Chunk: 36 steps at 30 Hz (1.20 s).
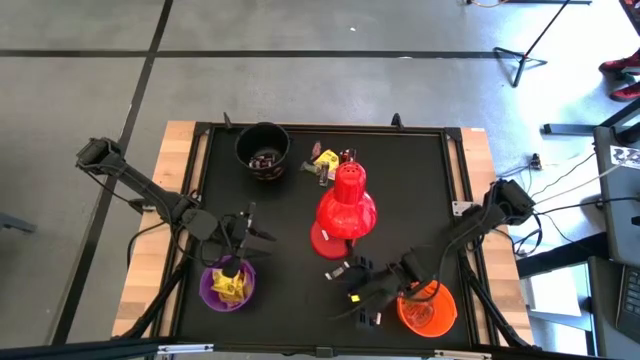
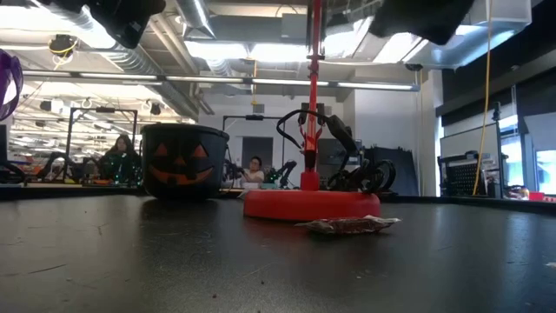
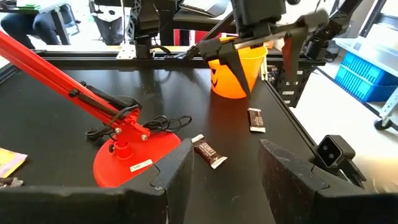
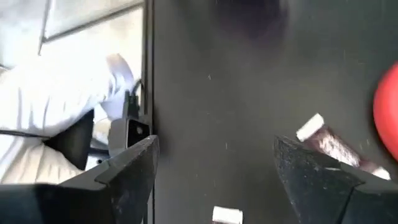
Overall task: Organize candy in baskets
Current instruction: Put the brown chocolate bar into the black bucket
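Left gripper (image 1: 243,232), lower left of the high view, sits just above the purple bucket (image 1: 228,285); in its wrist view the jaws stand partly open with nothing between them.
Purple bucket holds yellow-wrapped candy (image 1: 230,284).
Black bucket (image 1: 262,149), upper left of centre, holds dark brown candy (image 1: 265,158); it carries a pumpkin face in the low view.
Loose candy pile (image 1: 325,162) lies upper centre, just beside the head of the red desk lamp (image 1: 345,205): one bright yellow wrapper plus darker pieces.
Right gripper (image 1: 352,296), lower centre-right, is tipped down at the table beside the orange bucket (image 1: 428,308); jaws wide open and empty.
Brown-wrapped candy (image 4: 333,147) lies at the right of the right wrist view, just outside the right finger. Another piece with a white end (image 4: 226,215) sits at the bottom edge between the fingers.

Likely step: right arm picking a brown piece for the orange bucket.
To do it well:
- centre the brown candy between the fingers first; it's off to one side now
- close across the short width of the wrapper
- come down flat so the wrapper doesn't skate on the mat
- lift clear of the lamp base before swinging over the orange rim.
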Motion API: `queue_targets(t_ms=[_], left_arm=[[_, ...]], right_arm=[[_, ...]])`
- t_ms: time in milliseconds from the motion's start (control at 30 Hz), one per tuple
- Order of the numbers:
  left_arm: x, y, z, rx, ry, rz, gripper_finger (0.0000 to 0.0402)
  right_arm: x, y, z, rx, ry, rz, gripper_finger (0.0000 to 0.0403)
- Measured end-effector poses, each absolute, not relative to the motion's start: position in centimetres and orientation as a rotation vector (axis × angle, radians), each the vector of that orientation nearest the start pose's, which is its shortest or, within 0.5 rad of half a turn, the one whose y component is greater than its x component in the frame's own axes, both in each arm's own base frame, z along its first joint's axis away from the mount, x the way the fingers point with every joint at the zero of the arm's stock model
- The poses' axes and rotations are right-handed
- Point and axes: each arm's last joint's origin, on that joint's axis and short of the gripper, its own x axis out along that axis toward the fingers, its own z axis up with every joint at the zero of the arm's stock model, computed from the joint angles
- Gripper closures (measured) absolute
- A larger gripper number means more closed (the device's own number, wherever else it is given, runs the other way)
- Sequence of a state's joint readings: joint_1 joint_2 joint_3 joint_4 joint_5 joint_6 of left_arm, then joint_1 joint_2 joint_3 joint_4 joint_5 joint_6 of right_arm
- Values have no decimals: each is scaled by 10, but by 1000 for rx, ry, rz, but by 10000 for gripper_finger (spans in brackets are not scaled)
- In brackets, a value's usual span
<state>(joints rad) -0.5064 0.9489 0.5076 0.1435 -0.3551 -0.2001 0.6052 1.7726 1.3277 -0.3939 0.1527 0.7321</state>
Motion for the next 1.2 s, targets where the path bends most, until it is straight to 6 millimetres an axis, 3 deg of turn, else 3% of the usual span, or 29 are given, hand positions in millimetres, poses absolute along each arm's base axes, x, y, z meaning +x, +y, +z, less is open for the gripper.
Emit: queue_targets(t_ms=[467,733,933,1200], left_arm=[[183,-89,240,-70,280,-95,234],[183,-89,240,-70,281,-95,234],[183,-89,240,-70,281,-95,234],[183,-89,240,-70,281,-96,234]], right_arm=[[336,240,224,346,1129,141,91],[331,256,189,324,1280,141,91],[325,251,175,251,1366,45,91],[322,247,175,210,1374,-12,91]])
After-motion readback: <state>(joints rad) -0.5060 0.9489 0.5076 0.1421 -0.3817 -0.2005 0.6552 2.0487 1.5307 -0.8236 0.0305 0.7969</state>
